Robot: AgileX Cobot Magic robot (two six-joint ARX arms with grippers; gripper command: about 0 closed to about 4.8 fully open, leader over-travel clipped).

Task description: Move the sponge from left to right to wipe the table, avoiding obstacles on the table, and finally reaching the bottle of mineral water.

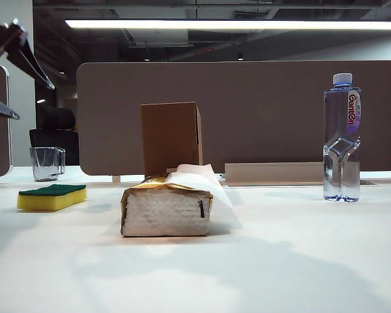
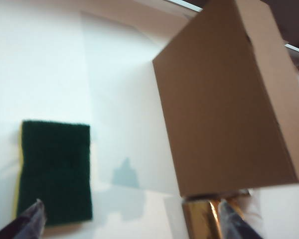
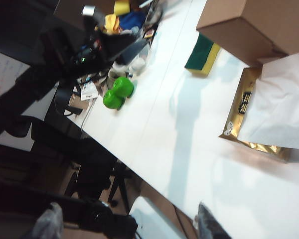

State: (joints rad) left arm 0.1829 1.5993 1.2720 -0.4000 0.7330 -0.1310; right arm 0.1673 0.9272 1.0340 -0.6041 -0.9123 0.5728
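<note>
The yellow sponge (image 1: pixel 52 196) with its dark green top lies flat on the white table (image 1: pixel 280 261) at the left. My left gripper (image 1: pixel 36 103) hangs open high above it, holding nothing. In the left wrist view the sponge (image 2: pixel 55 169) lies just ahead of one fingertip (image 2: pixel 32 216). The brown cardboard box (image 1: pixel 171 137) stands upright mid-table, with the gold tissue pack (image 1: pixel 166 208) in front of it. The bottle of mineral water (image 1: pixel 342 137) stands at the far right. My right gripper (image 3: pixel 129 224) is open and empty above the table's edge, out of the exterior view.
A clear glass cup (image 1: pixel 47 163) stands behind the sponge. A brown partition (image 1: pixel 267 111) runs along the table's back edge. In the right wrist view a green object (image 3: pixel 117 92) and clutter lie on the neighbouring desk, and white tissue (image 3: pixel 279 104) sticks out of the pack.
</note>
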